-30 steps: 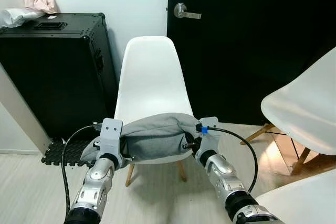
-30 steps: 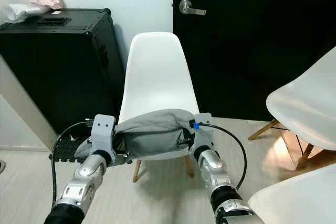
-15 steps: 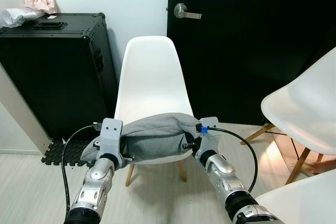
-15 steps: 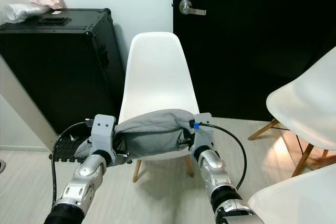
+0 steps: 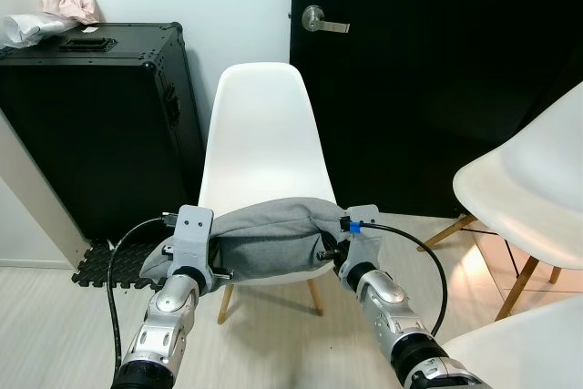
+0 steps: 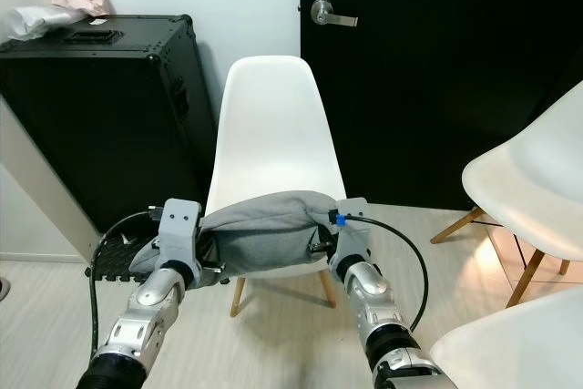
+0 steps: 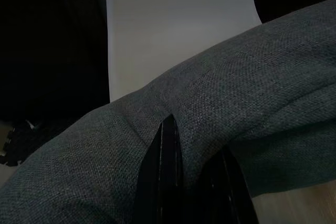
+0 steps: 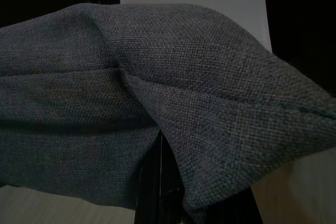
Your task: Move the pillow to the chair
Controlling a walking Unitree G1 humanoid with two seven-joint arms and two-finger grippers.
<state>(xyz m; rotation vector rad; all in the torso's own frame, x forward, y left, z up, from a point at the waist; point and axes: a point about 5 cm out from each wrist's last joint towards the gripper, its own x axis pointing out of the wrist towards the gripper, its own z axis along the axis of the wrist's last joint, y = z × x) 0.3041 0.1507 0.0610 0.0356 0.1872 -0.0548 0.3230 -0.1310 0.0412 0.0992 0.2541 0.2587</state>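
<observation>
In the lower middle of the frame I hold the soft grey fabric pillow (image 5: 269, 239) between my arms, over the front edge of the white moulded plastic chair (image 5: 262, 148); my left gripper (image 7: 173, 182) and right gripper (image 8: 157, 182) each pinch an end, fingers closed into the cloth

I'm seeing the pale wood floor (image 5: 64, 316) carrying the white chair (image 5: 262, 148), a black case (image 5: 91, 125) and a foam mat (image 5: 114, 266).

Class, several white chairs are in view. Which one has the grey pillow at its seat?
The middle chair, facing the robot between the black case and the door; the pillow is at its seat.
</observation>
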